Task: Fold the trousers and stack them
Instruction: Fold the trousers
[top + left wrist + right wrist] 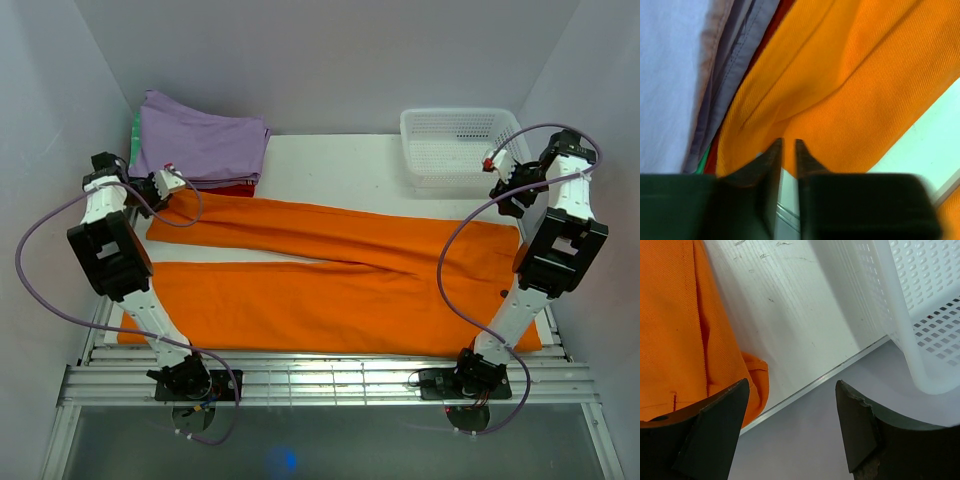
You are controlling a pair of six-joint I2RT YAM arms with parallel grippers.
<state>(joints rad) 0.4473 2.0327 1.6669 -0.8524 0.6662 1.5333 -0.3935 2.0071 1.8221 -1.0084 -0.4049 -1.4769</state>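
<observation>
left tool (788, 142) above trousers (330, 285) corner — right tool (792, 385) hangs agape

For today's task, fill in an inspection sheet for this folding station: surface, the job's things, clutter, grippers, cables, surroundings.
Surface: white table, lightly scuffed where bare.
Job's things: orange trousers spread unfolded across the table, legs pointing left.
Clutter: folded garment stack, lilac on top, back left; white basket, back right.
Grippers: left gripper has its fingers nearly together at the trousers' back-left edge, grip unclear; right gripper is open over the table edge beside the basket.
Cables: purple cables loop from both arms; the right one hangs over the trousers.
Surroundings: plain pale walls; metal rails along the near edge.
</observation>
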